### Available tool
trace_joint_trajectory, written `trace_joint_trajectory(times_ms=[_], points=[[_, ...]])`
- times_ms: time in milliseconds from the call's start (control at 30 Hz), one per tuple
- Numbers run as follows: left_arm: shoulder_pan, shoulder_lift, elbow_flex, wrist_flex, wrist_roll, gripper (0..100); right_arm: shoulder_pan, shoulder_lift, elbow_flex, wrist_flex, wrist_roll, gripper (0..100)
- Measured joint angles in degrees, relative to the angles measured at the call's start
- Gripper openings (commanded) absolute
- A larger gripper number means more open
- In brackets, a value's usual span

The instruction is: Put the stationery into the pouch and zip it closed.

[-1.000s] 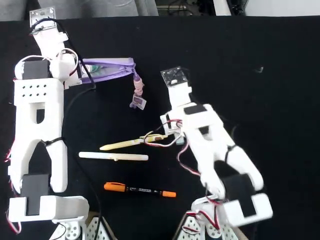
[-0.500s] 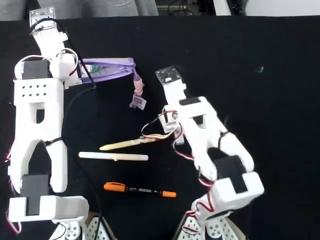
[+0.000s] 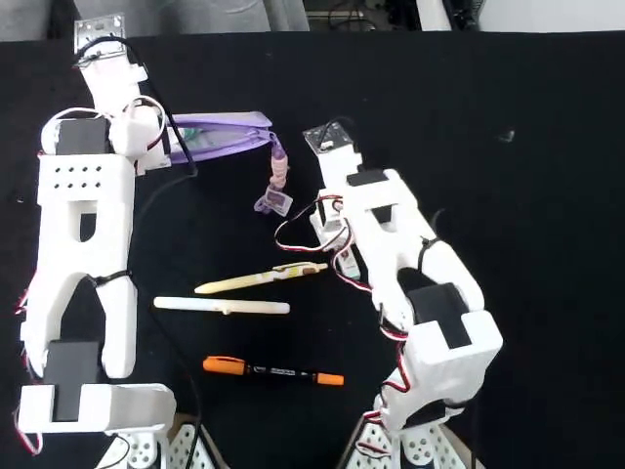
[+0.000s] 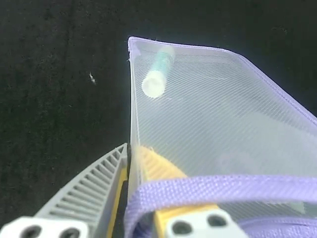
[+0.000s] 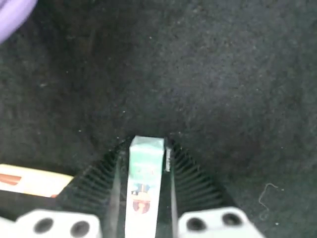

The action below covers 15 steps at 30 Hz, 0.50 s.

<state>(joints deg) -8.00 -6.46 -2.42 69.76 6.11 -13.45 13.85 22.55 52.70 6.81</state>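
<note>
A translucent purple-trimmed pouch (image 3: 220,137) lies at the back left with a green-and-white glue stick inside. My left gripper (image 3: 156,147) is shut on its edge, one yellow finger (image 4: 158,171) inside the wall and the grey finger (image 4: 94,193) outside. The zip-pull charm (image 3: 277,184) trails off the pouch's right end. My right gripper (image 5: 147,145) is shut on a small green-and-white eraser-like piece (image 5: 146,168), held down at the cloth near the table's middle (image 3: 337,249). A yellow pen (image 3: 259,279), a white pen (image 3: 222,307) and an orange marker (image 3: 273,371) lie in front.
The black cloth (image 3: 508,195) covers the table, with free room on the right half. Loose red-and-white wires (image 3: 298,230) hang from the right arm near the yellow pen's end. A purple bit (image 5: 12,10) shows at the corner of the right wrist view.
The right arm has moved only slightly, down to the cloth near the yellow pen's end. The left arm and pouch have shifted slightly right, and the charm moved with them.
</note>
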Motion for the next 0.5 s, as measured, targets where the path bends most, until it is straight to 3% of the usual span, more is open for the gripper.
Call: trace_joint_trajectory(times_ms=[233,500], points=[[0.70,0.00,0.00,1.32,0.00,3,2.02,-3.87,0.09,0.00,0.00,1.4],[2.81,0.00,0.00,1.85,-0.09,3,2.20,-25.85,3.96,-0.35,-0.18,1.2]])
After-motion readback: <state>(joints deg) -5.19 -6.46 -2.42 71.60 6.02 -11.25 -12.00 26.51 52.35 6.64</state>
